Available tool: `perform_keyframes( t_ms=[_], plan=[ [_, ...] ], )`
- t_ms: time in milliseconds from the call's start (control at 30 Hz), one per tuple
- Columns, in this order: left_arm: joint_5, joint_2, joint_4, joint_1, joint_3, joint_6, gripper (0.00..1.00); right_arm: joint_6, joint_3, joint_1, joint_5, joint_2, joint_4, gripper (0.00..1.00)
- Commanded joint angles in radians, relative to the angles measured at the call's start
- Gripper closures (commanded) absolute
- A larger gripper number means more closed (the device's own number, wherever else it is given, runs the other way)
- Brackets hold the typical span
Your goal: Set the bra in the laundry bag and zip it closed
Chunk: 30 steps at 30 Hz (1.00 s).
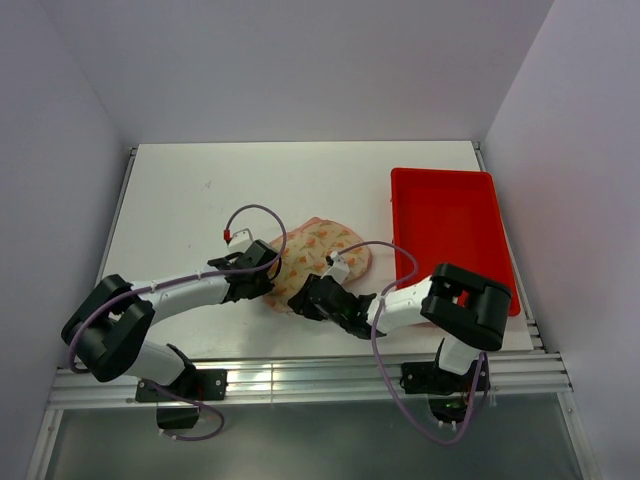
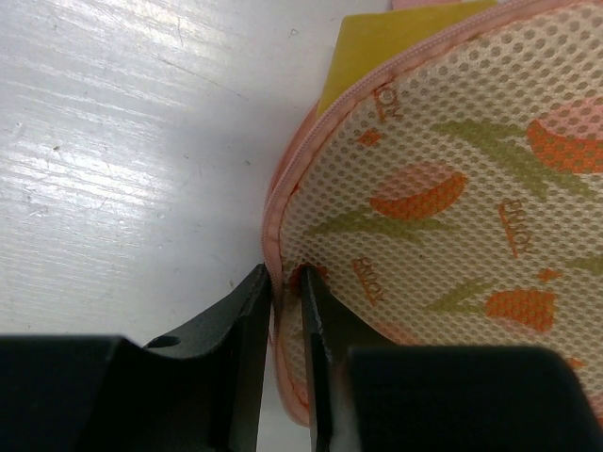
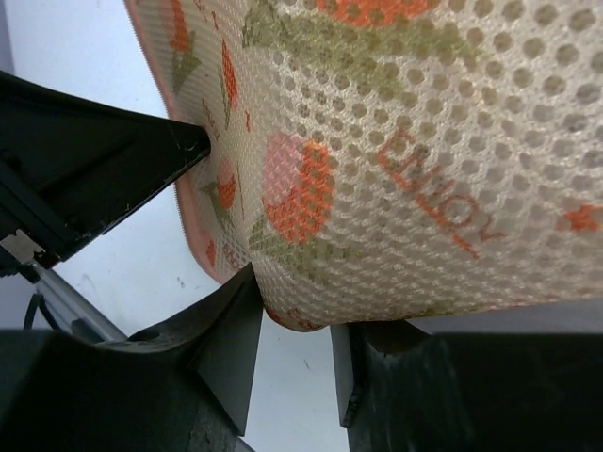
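Jaws of left gripper (image 2: 285, 280) clamp the laundry bag (image 1: 322, 248); those of right gripper are closing on it.

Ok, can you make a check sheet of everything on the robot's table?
Surface: white table, scuffed.
Job's things: bag at centre, print side up; yellow bra peeks out at its edge.
Clutter: red tray at right.
Grippers: left gripper pinches the bag's pink zipper edge; right gripper is closing on its near edge.
Cables: purple cables loop off both arms.
Surroundings: plain walls on three sides.
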Motion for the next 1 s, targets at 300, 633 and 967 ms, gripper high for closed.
perform_keyframes(
  t_ms=[300,633,967],
  plan=[
    [0.047,-0.106,-0.005,-0.004,-0.010,0.032,0.66,0.045,0.253,-0.022,-0.031,0.040,-0.420,0.94],
    [0.001,-0.425,-0.013,-0.016,-0.074,0.067,0.45,0.042,0.466,-0.106,-0.233,0.140,-0.642,1.00],
    [-0.110,-0.547,-0.087,-0.209,-0.211,-0.109,0.54,-0.003,0.620,-0.151,-0.290,0.201,-0.773,1.00]
  ],
)
